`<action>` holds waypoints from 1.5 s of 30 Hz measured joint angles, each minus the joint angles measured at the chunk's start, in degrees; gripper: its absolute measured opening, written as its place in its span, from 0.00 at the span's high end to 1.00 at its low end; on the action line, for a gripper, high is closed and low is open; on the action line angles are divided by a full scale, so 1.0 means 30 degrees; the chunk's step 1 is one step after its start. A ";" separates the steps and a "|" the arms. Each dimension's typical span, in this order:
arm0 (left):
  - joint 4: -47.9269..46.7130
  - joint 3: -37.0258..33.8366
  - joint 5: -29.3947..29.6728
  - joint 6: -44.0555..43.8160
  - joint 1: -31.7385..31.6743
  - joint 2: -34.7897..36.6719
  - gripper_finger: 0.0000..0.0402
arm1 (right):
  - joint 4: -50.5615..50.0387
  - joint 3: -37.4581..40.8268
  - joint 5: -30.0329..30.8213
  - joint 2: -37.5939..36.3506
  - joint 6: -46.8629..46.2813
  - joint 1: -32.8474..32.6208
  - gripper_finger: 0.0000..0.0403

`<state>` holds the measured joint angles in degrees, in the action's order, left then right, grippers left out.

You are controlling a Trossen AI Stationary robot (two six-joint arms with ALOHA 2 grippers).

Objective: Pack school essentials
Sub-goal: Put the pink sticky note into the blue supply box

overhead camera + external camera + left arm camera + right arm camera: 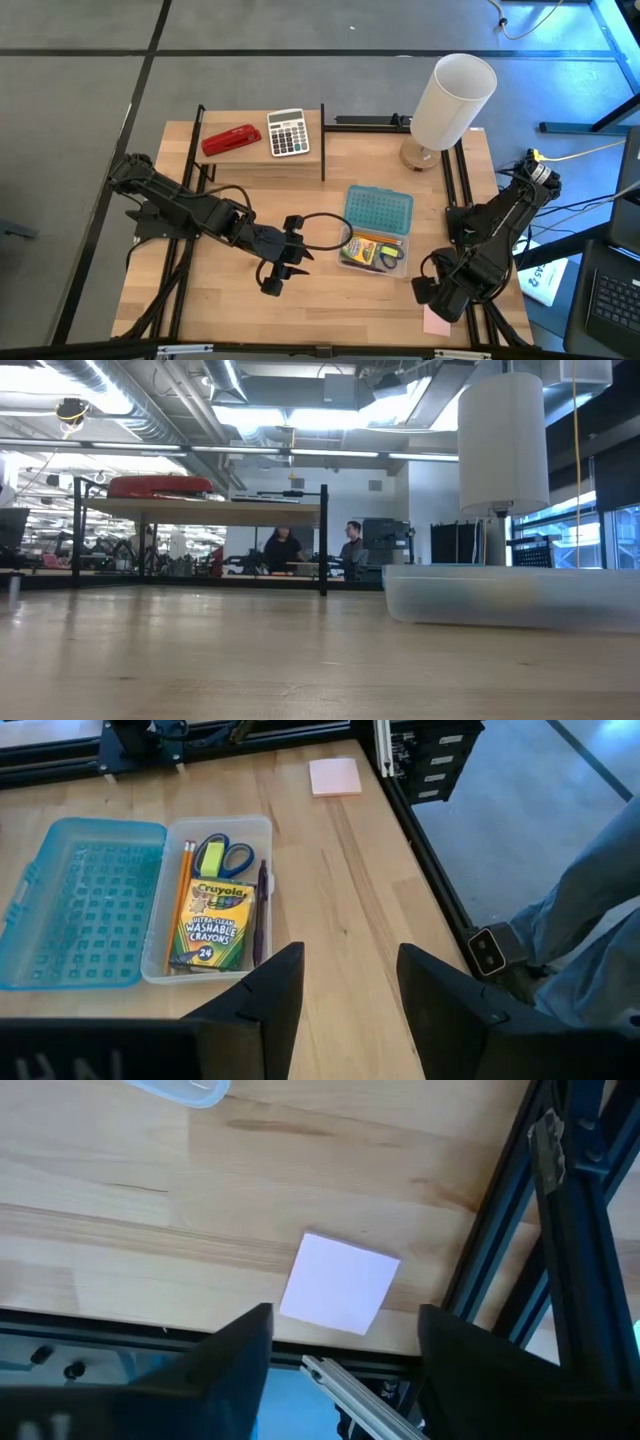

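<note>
Pad (pixel 339 1284) lies flat near the bench (pixel 240 310) edge; the open, empty right claw (pixel 345 1370) could nudge it off.

Table layout: case in the middle, shelf at the back.
The crayon box (pixel 215 925), scissors (pixel 224 856), pencils (pixel 180 900) and pen (pixel 260 910) lie in the case (pixel 378 264), its lid (pixel 379 210) open behind it. The note pad (pixel 436 322) lies at the front right corner. Stapler (pixel 231 140) and calculator (pixel 288 132) sit on the shelf (pixel 260 160).

Bare table (pixel 150 1190) around note pad (pixel 340 1283)
</note>
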<state>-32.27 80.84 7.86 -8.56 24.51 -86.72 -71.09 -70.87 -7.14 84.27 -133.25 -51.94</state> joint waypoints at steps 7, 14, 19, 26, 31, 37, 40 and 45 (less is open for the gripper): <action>-0.0007 0.0000 0.0000 0.0001 0.0001 0.0000 0.61 | 0.0135 0.0000 0.0000 0.0000 -0.0039 0.0000 0.23; -0.0007 0.0000 0.0000 0.0007 0.0007 0.0000 0.61 | 0.0168 0.0000 0.0004 0.0002 -0.0155 -0.0020 0.17; -0.0007 0.0000 0.0000 0.0004 0.0000 0.0000 0.61 | 0.0235 0.0000 0.0000 0.0445 -0.0489 -0.0051 0.16; -0.0007 0.0000 0.0000 0.0000 0.0002 0.0000 0.61 | 0.0371 0.0000 0.0024 0.1400 0.0054 -0.0089 0.16; -0.0007 0.0000 0.0000 0.0002 0.0000 0.0000 0.61 | 0.1069 0.0000 0.0044 0.2067 0.0002 -0.0335 0.16; -0.0013 0.0000 0.0000 0.0005 0.0000 0.0000 0.61 | 0.1261 0.0000 0.0074 0.3106 -0.1302 -0.0883 0.16; -0.0007 0.0000 0.0000 0.0005 0.0000 0.0000 0.61 | 0.1673 0.0000 0.0230 0.3712 -0.1888 -0.1208 0.16; -0.0007 0.0000 0.0005 0.0002 0.0000 0.0000 0.61 | 0.2296 0.0000 0.0917 0.4481 -0.3461 -0.1852 0.16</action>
<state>-32.29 80.84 7.87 -8.55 24.51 -86.72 -64.20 -70.87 -4.39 97.71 -143.63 -57.50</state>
